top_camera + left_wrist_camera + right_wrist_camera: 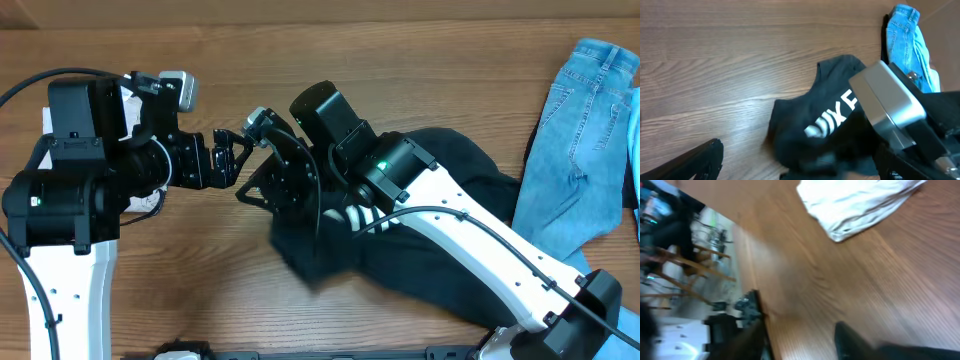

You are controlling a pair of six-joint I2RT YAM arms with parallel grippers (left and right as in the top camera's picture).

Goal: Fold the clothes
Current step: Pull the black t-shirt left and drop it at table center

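The T-shirt lay crumpled on the desk, bunched beneath and behind your right pincer. That pincer's jaws stood partly apart over bare wood and held nothing. Your left pincer gaped wide and empty just beside the right one, with the shirt ahead of it. Folding looked barely begun, so I judged you were on the spreading step. Next you needed an edge in each pincer, then to draw the cloth flat.

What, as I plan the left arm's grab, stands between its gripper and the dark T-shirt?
The right gripper sits between the left gripper and the T-shirt, above the shirt's near edge. Nothing else intervenes.
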